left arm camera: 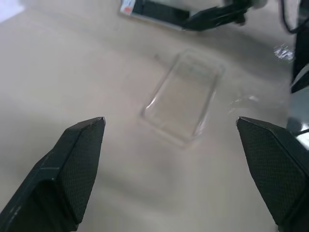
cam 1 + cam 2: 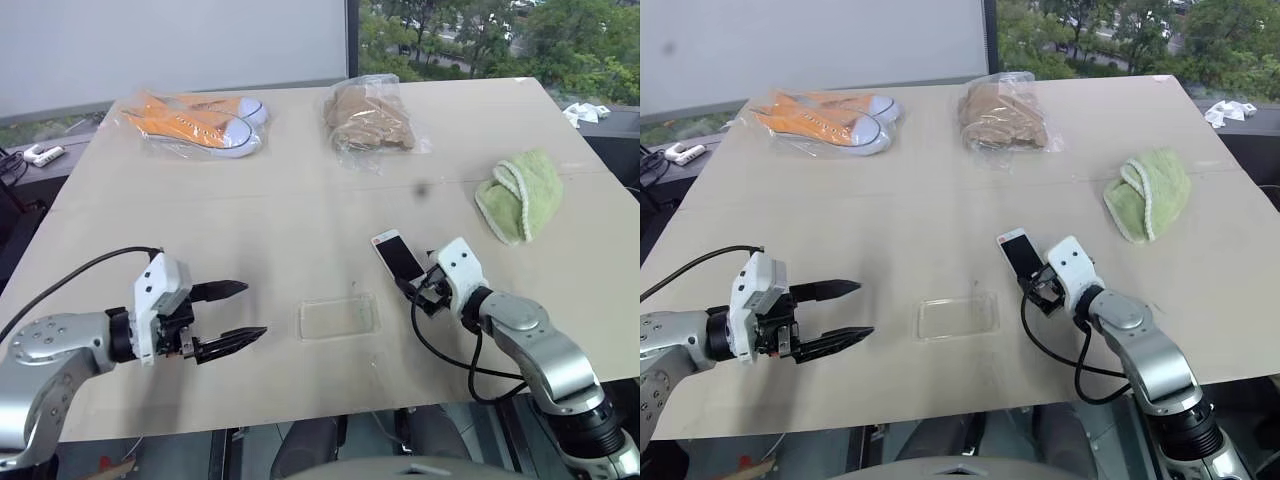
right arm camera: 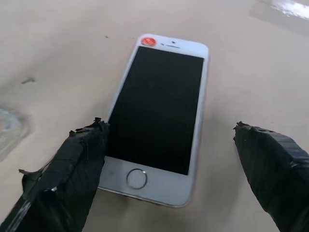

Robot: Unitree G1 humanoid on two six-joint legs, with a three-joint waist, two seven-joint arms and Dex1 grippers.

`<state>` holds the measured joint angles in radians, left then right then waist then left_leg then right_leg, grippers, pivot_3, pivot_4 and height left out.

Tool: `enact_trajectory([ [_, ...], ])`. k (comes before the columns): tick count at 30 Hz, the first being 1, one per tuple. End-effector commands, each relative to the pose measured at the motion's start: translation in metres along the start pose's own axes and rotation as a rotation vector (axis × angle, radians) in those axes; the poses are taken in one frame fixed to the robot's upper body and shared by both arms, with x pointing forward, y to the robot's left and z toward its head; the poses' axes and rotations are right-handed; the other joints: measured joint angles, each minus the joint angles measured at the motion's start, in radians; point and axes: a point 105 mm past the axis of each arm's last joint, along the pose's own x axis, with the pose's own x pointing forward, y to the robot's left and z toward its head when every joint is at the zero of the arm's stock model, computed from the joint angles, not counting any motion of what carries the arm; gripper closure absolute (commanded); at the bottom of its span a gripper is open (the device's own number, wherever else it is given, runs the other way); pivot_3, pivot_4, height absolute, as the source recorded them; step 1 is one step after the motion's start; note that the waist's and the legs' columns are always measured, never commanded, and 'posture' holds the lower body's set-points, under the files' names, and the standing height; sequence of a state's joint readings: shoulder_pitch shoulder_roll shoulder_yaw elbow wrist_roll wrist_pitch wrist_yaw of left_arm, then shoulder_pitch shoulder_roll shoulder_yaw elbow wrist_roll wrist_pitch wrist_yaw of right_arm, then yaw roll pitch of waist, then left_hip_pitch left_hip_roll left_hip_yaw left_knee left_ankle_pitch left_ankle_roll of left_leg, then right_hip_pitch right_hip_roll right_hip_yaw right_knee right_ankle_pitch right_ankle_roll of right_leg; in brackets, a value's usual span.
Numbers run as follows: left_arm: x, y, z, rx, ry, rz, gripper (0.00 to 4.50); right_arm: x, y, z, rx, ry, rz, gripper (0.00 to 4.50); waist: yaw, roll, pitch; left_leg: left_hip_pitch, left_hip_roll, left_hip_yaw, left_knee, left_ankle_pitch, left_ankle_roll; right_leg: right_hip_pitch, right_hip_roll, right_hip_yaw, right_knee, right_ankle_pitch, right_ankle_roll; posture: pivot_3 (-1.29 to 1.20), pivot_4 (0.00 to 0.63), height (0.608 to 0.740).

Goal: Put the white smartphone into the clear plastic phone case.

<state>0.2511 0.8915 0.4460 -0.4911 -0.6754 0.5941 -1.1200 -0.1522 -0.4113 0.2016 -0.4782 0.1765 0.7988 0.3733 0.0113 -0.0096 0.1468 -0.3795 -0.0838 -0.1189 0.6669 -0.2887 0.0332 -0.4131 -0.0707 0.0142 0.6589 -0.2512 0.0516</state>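
- white smartphone [image 3: 159, 116] flat on desk [image 2: 300, 200], screen up, home-button end toward right gripper [image 2: 415, 291], red sticker on far end
- right gripper low at near end of phone, fingers [image 3: 72, 169] spread wide, holding nothing; one finger at phone's near corner, contact can't be told, other finger off to the side on bare desk
- in head views phone sits right of centre, slightly angled, just beyond the right gripper
- clear plastic phone case [image 2: 338, 317] lying open side up on desk, near front edge, centre; apart from phone, to its left and nearer
- left gripper [image 2: 232, 316] hovering left of case, pointing toward it, fingers [image 1: 72, 169] wide open, empty; gap of bare desk between fingertips and case
- left wrist view: case straight ahead between the two fingers, phone and right gripper beyond it
- far side of desk: orange shoes in clear bag [image 2: 195, 122] at left, brown cloth in clear bag [image 2: 370, 120] at centre
- green towel [image 2: 520, 195] bunched up on right side, well apart from phone
- small dark spot [image 2: 422, 188] on desk between brown cloth bag and towel
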Motion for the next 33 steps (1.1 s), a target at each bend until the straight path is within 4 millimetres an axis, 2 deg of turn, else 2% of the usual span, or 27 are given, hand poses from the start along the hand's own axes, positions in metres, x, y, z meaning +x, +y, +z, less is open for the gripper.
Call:
enact_trajectory([
  [1,-0.003,-0.002,0.012,0.042,-0.044,0.007,0.02,-0.003,0.014,0.006,0.037,0.011,0.071,0.00,-0.001,0.000,0.000,0.000,0.000,0.000,0.000,0.000,0.000,0.000,0.000,0.000,0.000,0.000,0.000,0.00,0.150,0.740],
  [9,0.009,0.000,0.028,0.097,-0.109,-0.023,0.02,-0.002,0.013,-0.012,0.093,0.155,0.012,0.00,0.000,0.000,0.000,0.000,0.000,0.000,0.000,0.000,0.000,0.000,0.000,0.000,0.000,0.000,0.000,0.00,0.150,0.740],
  [15,0.013,0.001,0.031,0.116,-0.108,-0.026,0.02,-0.001,0.007,-0.019,0.138,0.202,-0.064,0.00,0.001,-0.001,-0.001,0.000,0.000,0.000,0.000,0.000,0.000,0.000,0.000,0.000,0.000,0.000,0.000,0.00,0.150,0.740],
  [16,0.013,0.001,0.031,0.117,-0.108,-0.026,0.00,-0.001,0.006,-0.018,0.140,0.203,-0.074,0.55,0.001,-0.001,-0.001,0.000,0.000,0.000,0.000,0.000,0.000,0.000,0.000,0.000,0.000,0.000,0.000,0.00,0.150,0.740],
  [17,0.014,0.001,0.031,0.117,-0.109,-0.027,0.00,-0.001,0.005,-0.018,0.139,0.204,-0.082,0.79,0.001,-0.001,-0.001,0.000,0.000,0.000,0.000,0.000,0.000,0.000,0.000,0.000,0.000,0.000,0.000,0.00,0.150,0.740],
  [19,0.015,0.001,0.031,0.118,-0.110,-0.026,0.00,-0.001,0.003,-0.018,0.134,0.210,-0.094,1.59,0.000,-0.001,-0.001,0.000,0.000,0.000,0.000,0.000,0.000,0.000,0.000,0.000,0.000,0.000,0.000,0.00,0.150,0.740],
  [21,0.015,0.001,0.032,0.118,-0.112,-0.024,0.00,0.000,0.002,-0.016,0.123,0.206,-0.096,1.60,0.000,-0.001,-0.001,0.000,0.000,0.000,0.000,0.000,0.000,0.000,0.000,0.000,0.000,0.000,0.000,0.00,0.150,0.740],
  [25,0.016,0.001,0.033,0.114,-0.120,-0.019,0.00,0.000,0.008,-0.005,0.032,0.142,0.000,1.60,0.000,-0.001,-0.001,0.000,0.000,0.000,0.000,0.000,0.000,0.000,0.000,0.000,0.000,0.000,0.000,0.00,0.150,0.740],
  [30,0.013,0.006,0.027,0.092,-0.100,0.004,0.00,-0.006,0.012,0.032,-0.162,-0.078,0.186,1.60,-0.004,0.000,0.000,0.000,-0.001,0.001,0.000,0.000,0.000,0.000,0.000,0.000,-0.001,0.000,0.000,0.00,0.150,0.740],
  [33,0.010,0.011,0.021,0.092,-0.072,0.026,0.00,-0.019,0.021,0.057,-0.277,-0.234,0.343,1.60,-0.022,0.001,0.000,0.000,0.000,0.000,-0.001,0.000,0.000,0.000,0.000,0.000,-0.001,0.000,0.000,0.00,0.150,0.740],
])
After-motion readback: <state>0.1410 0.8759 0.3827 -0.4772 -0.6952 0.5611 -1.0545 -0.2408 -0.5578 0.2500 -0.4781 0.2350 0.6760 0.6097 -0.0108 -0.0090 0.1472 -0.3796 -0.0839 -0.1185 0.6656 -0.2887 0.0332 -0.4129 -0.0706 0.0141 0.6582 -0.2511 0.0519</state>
